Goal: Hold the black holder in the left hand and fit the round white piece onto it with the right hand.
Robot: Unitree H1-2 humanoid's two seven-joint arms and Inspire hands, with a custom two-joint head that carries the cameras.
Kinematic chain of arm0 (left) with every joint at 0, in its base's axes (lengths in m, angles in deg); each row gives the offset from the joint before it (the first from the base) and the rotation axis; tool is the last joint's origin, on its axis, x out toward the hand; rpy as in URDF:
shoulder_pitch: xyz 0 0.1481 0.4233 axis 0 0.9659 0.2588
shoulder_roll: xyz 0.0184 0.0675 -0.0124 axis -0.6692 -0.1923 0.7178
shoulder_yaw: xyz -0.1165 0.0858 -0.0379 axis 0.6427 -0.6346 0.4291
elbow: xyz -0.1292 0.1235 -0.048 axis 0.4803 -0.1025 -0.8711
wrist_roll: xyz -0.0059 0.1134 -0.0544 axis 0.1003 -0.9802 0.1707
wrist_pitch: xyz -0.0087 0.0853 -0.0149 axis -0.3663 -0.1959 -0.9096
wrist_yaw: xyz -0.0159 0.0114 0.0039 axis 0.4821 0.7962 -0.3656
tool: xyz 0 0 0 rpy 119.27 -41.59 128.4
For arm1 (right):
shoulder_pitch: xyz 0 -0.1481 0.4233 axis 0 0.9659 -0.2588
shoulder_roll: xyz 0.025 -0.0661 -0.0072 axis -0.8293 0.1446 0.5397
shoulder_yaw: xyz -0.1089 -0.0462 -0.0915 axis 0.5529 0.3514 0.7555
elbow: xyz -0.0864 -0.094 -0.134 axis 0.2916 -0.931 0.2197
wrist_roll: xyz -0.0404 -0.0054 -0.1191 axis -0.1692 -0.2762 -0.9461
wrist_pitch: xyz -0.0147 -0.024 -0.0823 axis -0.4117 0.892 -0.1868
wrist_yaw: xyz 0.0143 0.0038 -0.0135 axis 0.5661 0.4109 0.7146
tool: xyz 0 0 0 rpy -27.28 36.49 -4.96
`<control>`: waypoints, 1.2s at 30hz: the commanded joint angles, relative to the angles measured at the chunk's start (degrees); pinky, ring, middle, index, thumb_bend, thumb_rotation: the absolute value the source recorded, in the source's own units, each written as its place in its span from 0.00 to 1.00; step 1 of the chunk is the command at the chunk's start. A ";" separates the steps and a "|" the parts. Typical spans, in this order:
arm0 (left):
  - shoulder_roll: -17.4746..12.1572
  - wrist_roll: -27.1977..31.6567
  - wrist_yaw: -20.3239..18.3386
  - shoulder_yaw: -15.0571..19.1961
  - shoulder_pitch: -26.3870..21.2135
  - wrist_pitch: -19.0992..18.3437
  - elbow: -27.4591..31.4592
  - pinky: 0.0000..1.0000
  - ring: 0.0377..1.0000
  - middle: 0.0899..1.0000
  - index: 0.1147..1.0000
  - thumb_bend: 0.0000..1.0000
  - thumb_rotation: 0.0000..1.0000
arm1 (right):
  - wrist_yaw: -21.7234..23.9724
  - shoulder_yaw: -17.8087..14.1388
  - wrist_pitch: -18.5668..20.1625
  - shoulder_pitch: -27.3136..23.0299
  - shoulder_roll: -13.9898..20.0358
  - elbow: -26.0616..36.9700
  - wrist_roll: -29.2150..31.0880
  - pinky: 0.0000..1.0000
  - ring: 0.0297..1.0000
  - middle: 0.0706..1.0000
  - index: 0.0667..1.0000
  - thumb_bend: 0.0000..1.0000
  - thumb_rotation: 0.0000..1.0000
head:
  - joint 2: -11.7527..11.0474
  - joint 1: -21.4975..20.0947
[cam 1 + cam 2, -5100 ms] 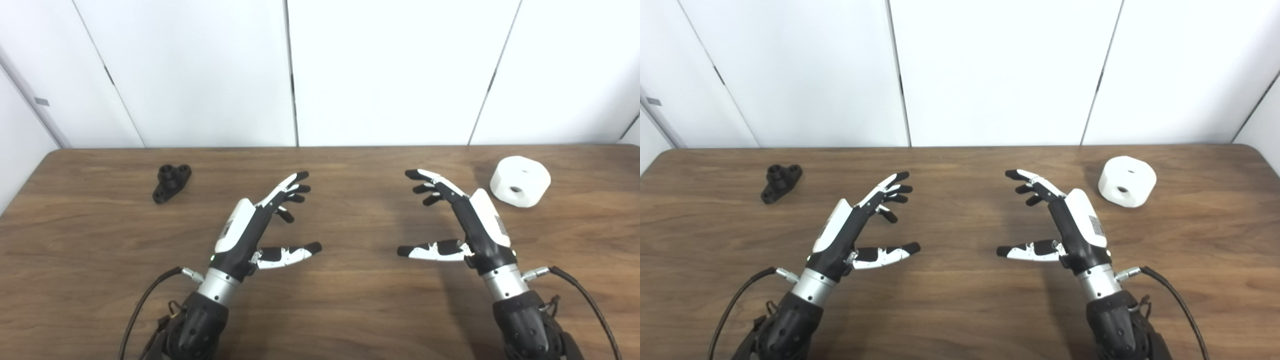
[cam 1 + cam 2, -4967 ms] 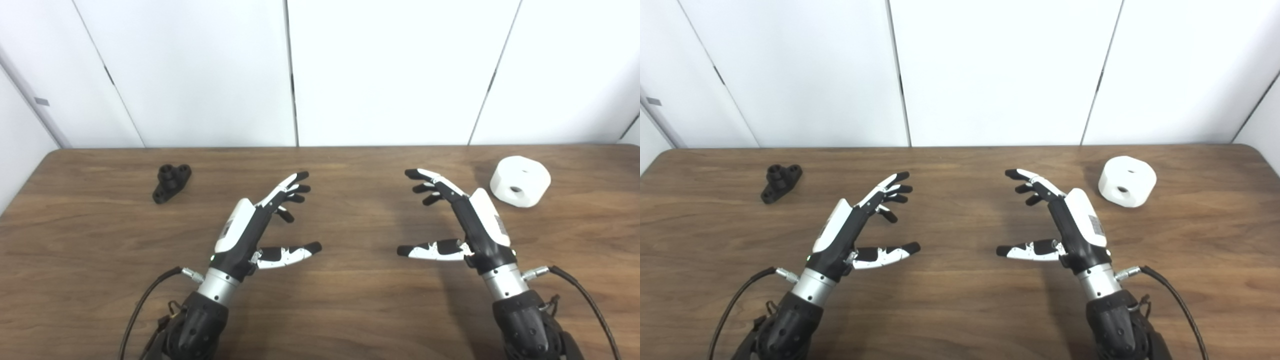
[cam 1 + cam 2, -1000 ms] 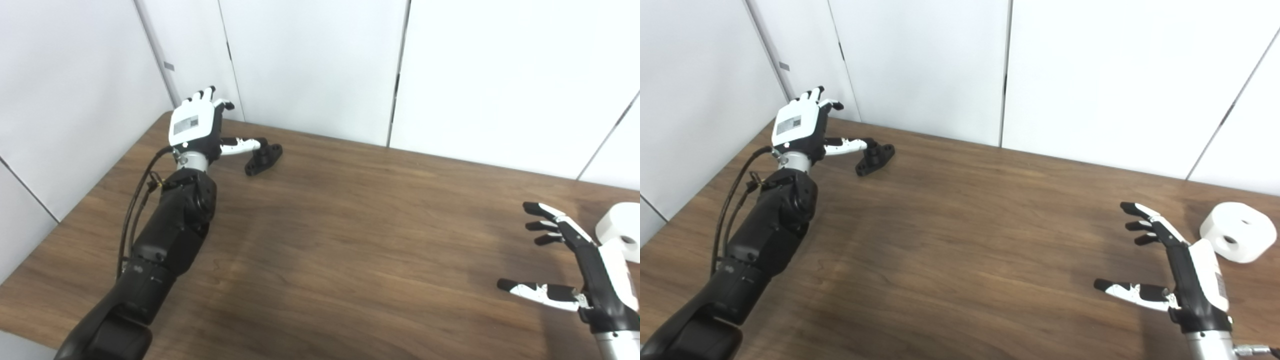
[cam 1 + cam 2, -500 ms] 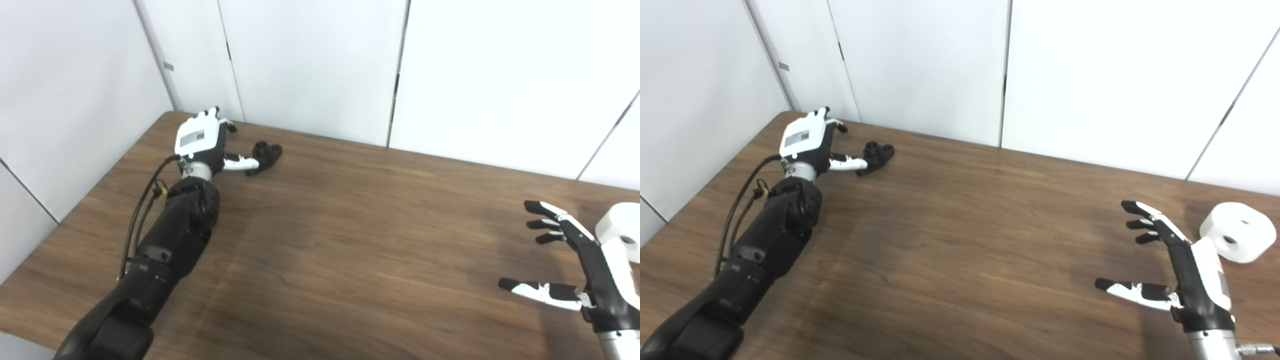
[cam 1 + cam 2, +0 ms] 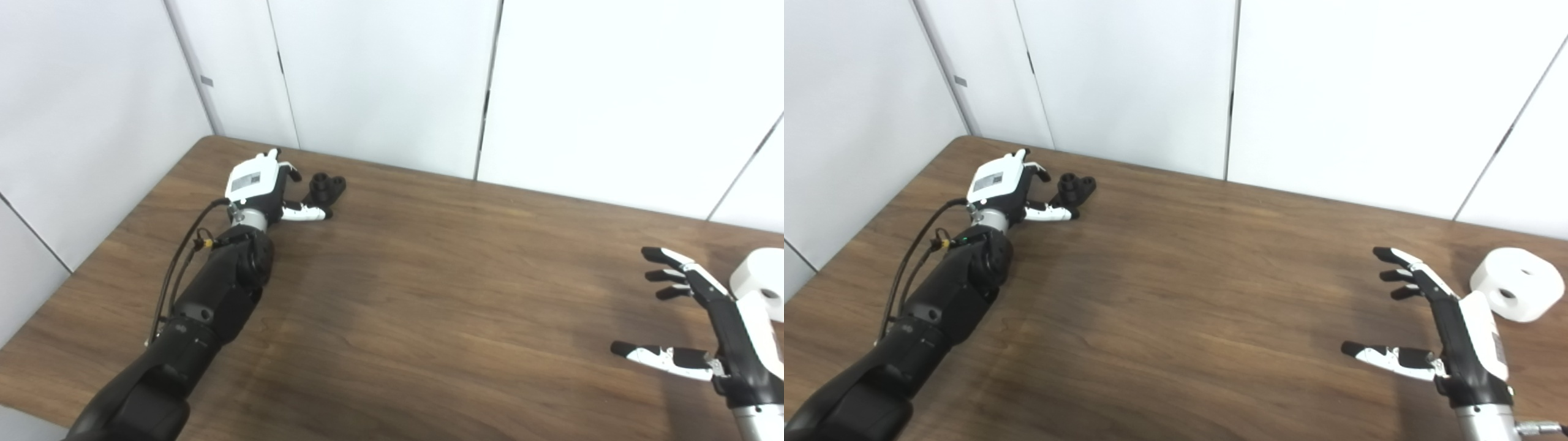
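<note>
The black holder [image 5: 328, 184] lies on the wooden table [image 5: 429, 288] near its far left corner. My left hand [image 5: 260, 184] rests low beside it, back plate up. Its thumb [image 5: 309, 213] reaches across the holder's near end and hides it, and its fingers [image 5: 293, 173] curl on the far side. The holder sits between them, still on the table, with no firm grasp visible. The round white piece [image 5: 1511, 293] sits at the far right. My right hand [image 5: 1442, 324] is open and empty, just left of it, with fingers spread.
White wall panels stand close behind the table's far edge and along its left side [image 5: 92, 122]. The left arm's black cable [image 5: 177, 269] loops beside the forearm. The table's left edge [image 5: 104, 239] runs close to the left arm.
My left hand has come down and slightly nearer, from above the holder to table level, and its thumb now lies across the holder's near end. The right hand and white piece have not moved.
</note>
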 commanded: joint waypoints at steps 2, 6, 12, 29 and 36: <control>-1.08 0.75 2.56 0.51 -2.62 2.13 -0.08 1.00 1.00 1.00 0.68 1.00 0.48 | -0.53 -0.59 -0.76 -1.22 0.72 2.04 0.36 0.59 0.70 0.79 0.78 0.79 0.00 | 0.03 -0.10; -1.39 -0.62 2.45 -1.19 -3.22 1.82 -1.85 1.00 1.00 1.00 0.69 1.00 0.51 | -1.04 -0.46 -1.93 -1.43 0.83 1.21 -0.05 0.58 0.70 0.78 0.77 0.79 0.00 | 0.09 -0.08; -0.71 0.27 4.35 -1.22 -3.64 2.69 -3.80 0.99 1.00 1.00 0.67 1.00 0.49 | -0.70 -0.71 -1.55 -1.13 1.01 1.10 0.66 0.59 0.71 0.79 0.78 0.78 0.00 | 0.20 0.06; -0.30 2.53 6.20 -1.81 -4.52 5.21 -8.40 0.94 1.00 0.97 0.64 0.94 0.43 | -0.49 -0.90 -1.66 -0.96 1.33 1.33 1.03 0.58 0.70 0.78 0.78 0.77 0.00 | 0.61 0.02; -0.48 3.84 5.50 -2.38 -5.22 6.27 -9.61 0.91 1.00 0.96 0.62 0.89 0.41 | -0.24 -1.07 -0.84 -0.47 1.22 2.30 1.03 0.59 0.70 0.79 0.78 0.77 0.00 | 1.05 -0.51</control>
